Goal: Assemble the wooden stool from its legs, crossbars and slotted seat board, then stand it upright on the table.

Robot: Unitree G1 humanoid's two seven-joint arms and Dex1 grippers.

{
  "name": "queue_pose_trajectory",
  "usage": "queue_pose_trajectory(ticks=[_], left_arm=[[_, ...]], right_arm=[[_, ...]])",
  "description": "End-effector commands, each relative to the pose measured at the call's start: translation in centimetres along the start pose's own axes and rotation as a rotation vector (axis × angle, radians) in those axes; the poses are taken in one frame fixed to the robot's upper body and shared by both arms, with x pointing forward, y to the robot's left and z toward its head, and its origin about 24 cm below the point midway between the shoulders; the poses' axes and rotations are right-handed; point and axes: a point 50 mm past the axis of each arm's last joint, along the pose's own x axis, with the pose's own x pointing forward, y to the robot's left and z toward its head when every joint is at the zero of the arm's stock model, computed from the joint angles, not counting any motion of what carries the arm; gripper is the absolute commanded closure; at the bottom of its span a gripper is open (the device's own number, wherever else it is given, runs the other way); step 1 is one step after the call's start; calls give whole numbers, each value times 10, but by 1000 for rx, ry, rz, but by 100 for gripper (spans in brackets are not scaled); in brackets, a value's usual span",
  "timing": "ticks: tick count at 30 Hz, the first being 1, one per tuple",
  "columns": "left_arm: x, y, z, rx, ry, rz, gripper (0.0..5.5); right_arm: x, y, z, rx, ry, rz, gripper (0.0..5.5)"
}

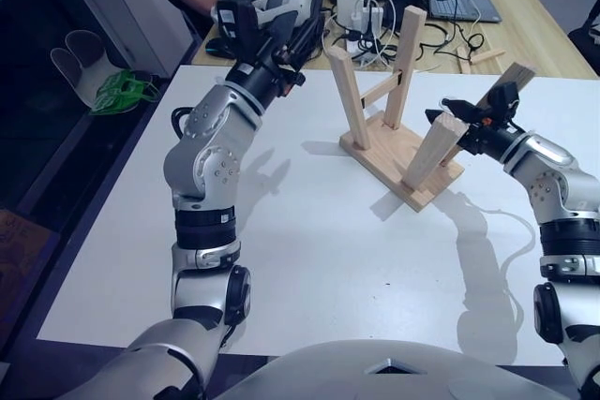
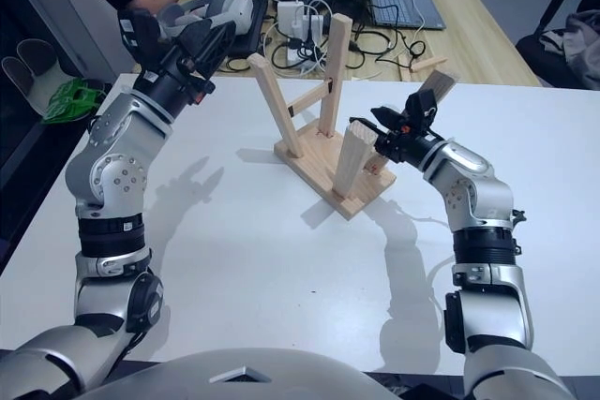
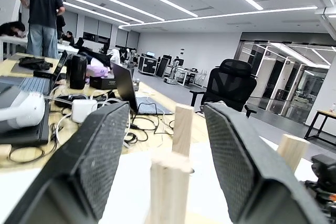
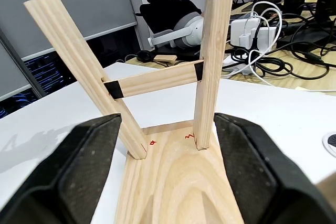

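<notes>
Counter (image 1: 309, 259): white; on it we found the stool upside down.
Seat board (image 1: 389, 152): lay flat, right of centre.
Near leg (image 1: 431, 155): rose from the board's near end.
Right gripper (image 4: 168, 124): fingers spread and empty, just beside that leg's top.
Far legs (image 1: 349, 96): two, joined by a crossbar (image 1: 380, 93).
Left gripper (image 3: 167, 111): raised over the far left, fingers apart, holding nothing.

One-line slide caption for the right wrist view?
Open right hand faces two legs and crossbar standing in the seat board.
</notes>
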Motion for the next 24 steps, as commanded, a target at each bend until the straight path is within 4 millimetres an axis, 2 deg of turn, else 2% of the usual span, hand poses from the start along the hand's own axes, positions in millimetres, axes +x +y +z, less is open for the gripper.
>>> queue_pose_trajectory(ticks=[1,3,4,7,9,12,15,17,20,22,24], left_arm=[[2,13,3,-150,-50,96,288],[3,18,7,-188,-89,135,288],[4,21,8,-193,-103,159,288],[9,41,0,-151,-83,336,288],[16,53,-15,-58,-5,451,288],[34,59,-48,92,170,510,288],[51,49,-76,137,289,435,288],[59,39,-86,128,310,365,288],[65,25,-98,125,340,193,288],[64,22,-103,114,351,104,288],[61,21,-103,88,338,35,288]], right_arm=[[-19,6,70,-98,-208,-42,223],[-22,30,112,-165,-317,27,223],[-21,44,126,-188,-345,79,223],[-12,77,140,-234,-332,203,223],[-7,86,139,-244,-317,222,223],[0,82,126,-257,-289,145,223],[5,87,106,-267,-223,154,223],[6,85,104,-269,-219,140,223],[3,69,117,-265,-303,21,223],[-4,50,132,-247,-406,-128,223],[-19,26,138,-223,-488,-306,223]])
